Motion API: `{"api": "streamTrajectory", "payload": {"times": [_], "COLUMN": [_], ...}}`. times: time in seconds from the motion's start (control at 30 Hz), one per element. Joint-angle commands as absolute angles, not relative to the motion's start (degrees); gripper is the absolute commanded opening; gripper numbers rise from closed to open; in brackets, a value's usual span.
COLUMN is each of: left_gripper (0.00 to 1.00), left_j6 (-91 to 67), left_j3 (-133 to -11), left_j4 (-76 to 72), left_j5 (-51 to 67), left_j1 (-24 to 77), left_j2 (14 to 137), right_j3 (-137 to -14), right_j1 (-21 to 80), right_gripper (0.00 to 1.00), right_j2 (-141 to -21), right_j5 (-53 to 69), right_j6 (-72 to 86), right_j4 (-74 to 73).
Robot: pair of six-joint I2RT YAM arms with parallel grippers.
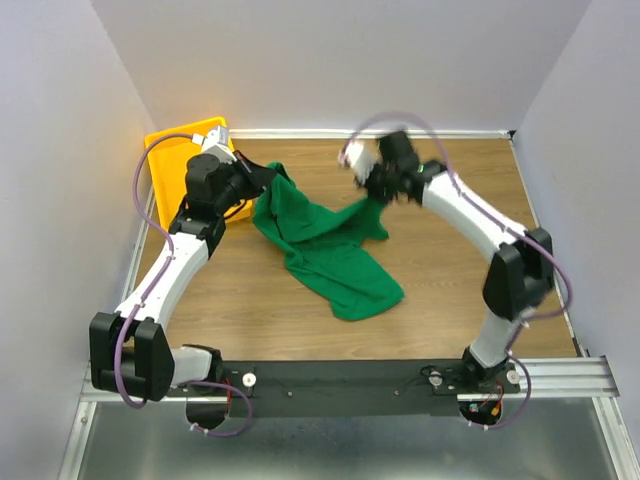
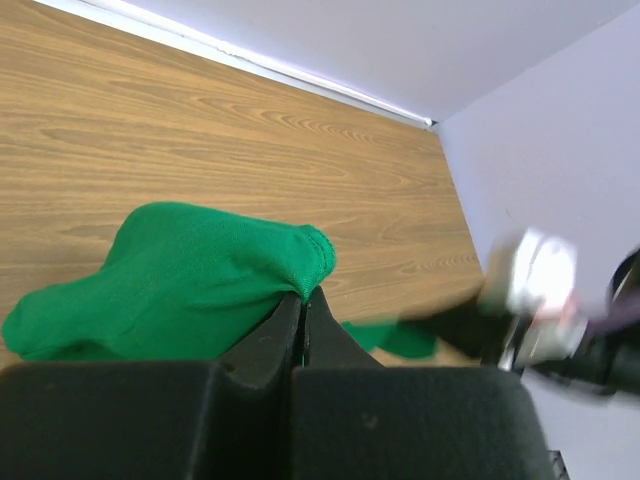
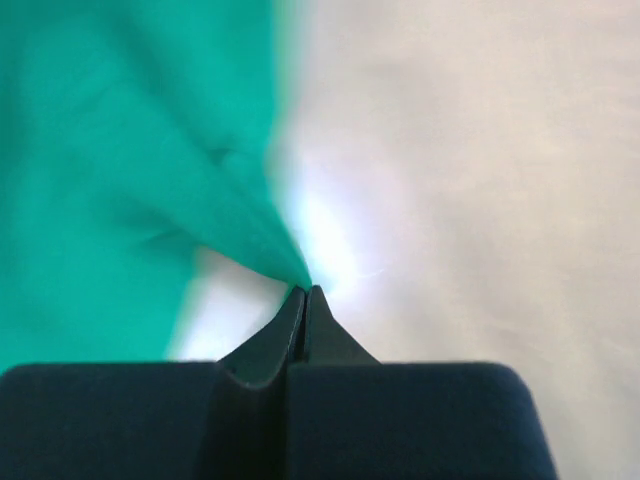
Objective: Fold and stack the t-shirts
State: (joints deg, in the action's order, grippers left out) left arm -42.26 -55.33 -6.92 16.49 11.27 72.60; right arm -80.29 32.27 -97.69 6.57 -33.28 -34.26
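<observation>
Left gripper (image 2: 303, 296): jaws pressed together, pinches shirt (image 1: 330, 250) edge, holds it above table (image 1: 450, 290) near yellow bin (image 1: 165, 160)
Right gripper (image 3: 303, 292): jaws together too, nips cloth corner at shirt's far right side, raised off table
Shirt: dark green, crumpled, hangs between both grippers, lower part lies mid-table, trailing toward near edge

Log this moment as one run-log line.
left tool: shut on t-shirt | right tool: shut on t-shirt | t-shirt: unfolded, bunched, draping onto table | yellow bin: far left
</observation>
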Motion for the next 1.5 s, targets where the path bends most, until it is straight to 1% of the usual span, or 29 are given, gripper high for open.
{"api": "streamTrajectory", "payload": {"times": [0.0,0.03,0.07,0.13,0.17,0.2,0.23,0.27,0.3,0.33,0.37,0.4,0.43,0.47,0.5,0.53,0.57,0.6,0.63,0.67,0.7,0.73,0.83,0.9,0.97,1.1,1.23,1.4,1.47], "left_gripper": [0.00,0.00,0.00,0.00,0.00,0.00,0.00,0.03,0.09,0.14,0.21,0.35,0.42,0.47,0.55,0.56,0.58,0.59,0.59,0.60,0.60,0.61,0.61,0.61,0.62,0.64,0.65,0.66,0.66], "left_j6": [-42.27,-42.88,-43.24,-44.03,-44.29,-44.47,-44.65,-44.47,-44.47,-44.39,-44.47,-44.65,-44.74,-44.74,-44.30,-43.95,-43.42,-42.46,-40.45,-37.04,-37.00,-33.43,-28.84,-25.86,-25.05,-25.75,-26.89,-26.63,-26.28], "left_j3": [-58.35,-58.88,-59.84,-60.73,-61.95,-62.66,-63.28,-64.41,-64.86,-65.21,-65.39,-65.39,-65.22,-65.13,-64.34,-64.16,-63.46,-63.20,-63.11,-63.54,-63.89,-64.59,-65.13,-64.52,-63.28,-57.75,-53.97,-52.47,-52.47], "left_j4": [-5.10,-5.18,-5.27,-6.32,-6.59,-6.94,-7.12,-7.12,-7.12,-7.12,-7.12,-6.86,-6.59,-6.33,-5.98,-5.80,-5.63,-5.10,-4.66,-3.27,-2.29,-1.24,2.61,5.17,5.97,5.98,5.36,5.36,5.45], "left_j5": [13.63,12.14,11.61,11.16,11.42,12.47,12.83,12.92,13.01,13.18,13.27,13.36,13.62,13.71,13.71,13.88,14.06,13.98,13.37,12.32,12.30,11.43,10.99,11.16,11.16,10.37,9.49,9.84,10.89], "left_j1": [10.11,9.85,9.67,9.49,9.49,9.32,9.32,9.23,9.23,9.05,8.88,8.79,8.62,8.44,8.44,8.35,8.26,8.17,8.17,8.17,8.17,8.17,8.17,8.17,8.17,8.17,8.09,8.00,8.00], "left_j2": [72.68,73.21,74.43,75.67,76.98,77.60,78.13,78.92,79.19,79.45,79.89,80.07,80.16,80.33,80.25,80.16,79.46,78.93,78.40,77.01,76.21,74.81,72.87,70.77,67.95,62.24,57.40,54.67,54.76], "right_j3": [-106.20,-112.61,-127.29,-138.46,-140.86,-139.67,-137.74,-135.11,-131.52,-124.61,-119.84,-115.36,-104.44,-99.19,-94.53,-89.61,-83.21,-80.19,-78.24,-74.48,-72.36,-67.64,-61.46,-58.29,-57.31,-54.94,-53.70,-51.07,-49.76], "right_j1": [22.52,19.63,18.64,17.49,17.66,17.84,17.84,17.84,17.84,17.41,16.79,16.35,15.56,15.56,15.47,15.47,15.47,15.56,16.60,19.22,19.25,23.08,29.85,33.55,35.32,39.63,43.41,43.86,43.86], "right_gripper": [0.01,0.00,0.01,0.01,0.15,0.54,0.67,0.77,0.86,0.99,1.00,1.00,1.00,1.00,1.00,1.00,1.00,1.00,1.00,0.99,0.99,0.94,0.93,0.93,0.93,0.84,0.73,0.65,0.54], "right_j2": [-109.48,-112.99,-121.29,-128.11,-129.80,-129.73,-128.86,-127.63,-125.53,-121.59,-118.77,-116.04,-109.23,-105.85,-102.69,-99.52,-95.49,-94.06,-93.43,-92.56,-92.03,-91.33,-86.24,-83.86,-84.46,-88.15,-91.49,-92.38,-91.50], "right_j5": [4.23,0.74,-1.12,-6.12,-5.98,-4.06,-2.91,-1.68,-0.28,4.35,8.22,13.31,23.10,27.99,32.91,42.36,47.32,51.72,55.51,53.46,53.44,48.22,38.89,35.52,30.52,21.29,13.12,9.41,8.27], "right_j6": [-31.05,-25.37,-22.79,-18.30,-17.67,-16.53,-16.00,-16.00,-16.08,-16.43,-16.96,-18.09,-21.85,-24.15,-26.43,-31.59,-35.38,-39.07,-45.55,-50.05,-50.10,-52.27,-53.09,-50.81,-48.17,-45.36,-43.07,-42.71,-42.63], "right_j4": [-29.01,-28.31,-28.47,-28.56,-28.48,-28.39,-28.39,-28.39,-28.48,-28.48,-28.56,-28.91,-29.09,-29.18,-29.70,-32.75,-36.00,-40.04,-48.08,-53.73,-53.79,-55.44,-52.49,-48.63,-46.68,-41.14,-36.22,-34.19,-33.84]}}
